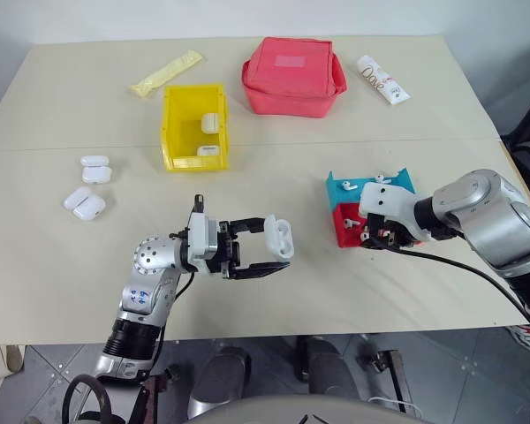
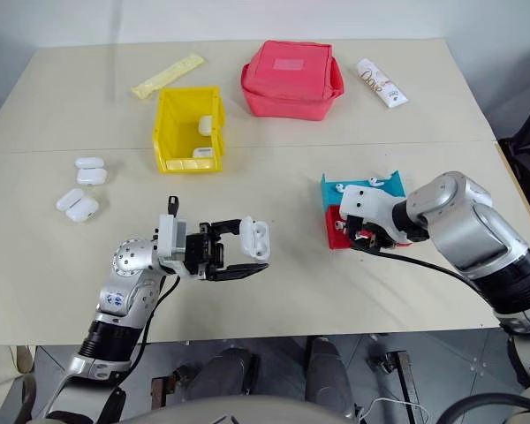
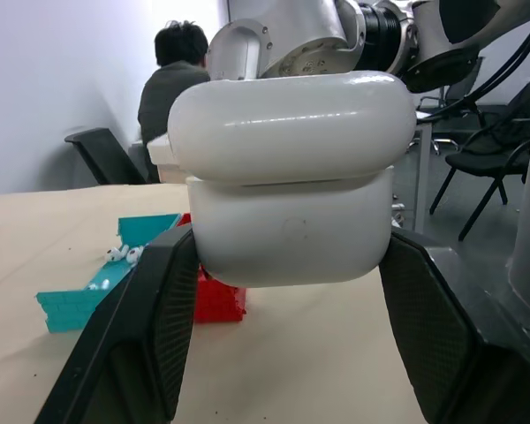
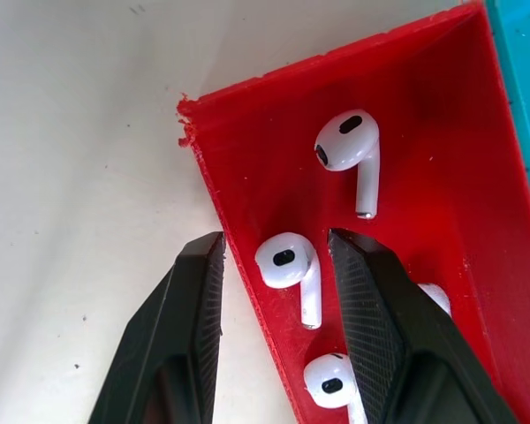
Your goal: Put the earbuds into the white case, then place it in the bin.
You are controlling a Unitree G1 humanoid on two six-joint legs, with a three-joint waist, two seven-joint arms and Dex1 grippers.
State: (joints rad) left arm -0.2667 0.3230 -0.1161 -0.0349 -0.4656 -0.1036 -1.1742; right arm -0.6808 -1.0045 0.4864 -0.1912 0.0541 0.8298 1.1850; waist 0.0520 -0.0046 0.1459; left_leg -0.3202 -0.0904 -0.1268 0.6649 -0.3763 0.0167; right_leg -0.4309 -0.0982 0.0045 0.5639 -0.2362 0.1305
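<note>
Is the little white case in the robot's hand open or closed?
Open. The glossy white rounded case in the left gripper has its lid swung back, showing dark earbud holes.

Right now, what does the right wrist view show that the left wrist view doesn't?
The right wrist view alone looks down into the red tray, where several earbuds lie; one earbud sits between the right gripper's open jaws, apart from both. The left wrist view alone shows the white case, lid open, clamped in the left gripper, plus the blue tray's earbuds and a seated person behind. Both share the red tray and the beige table.
</note>
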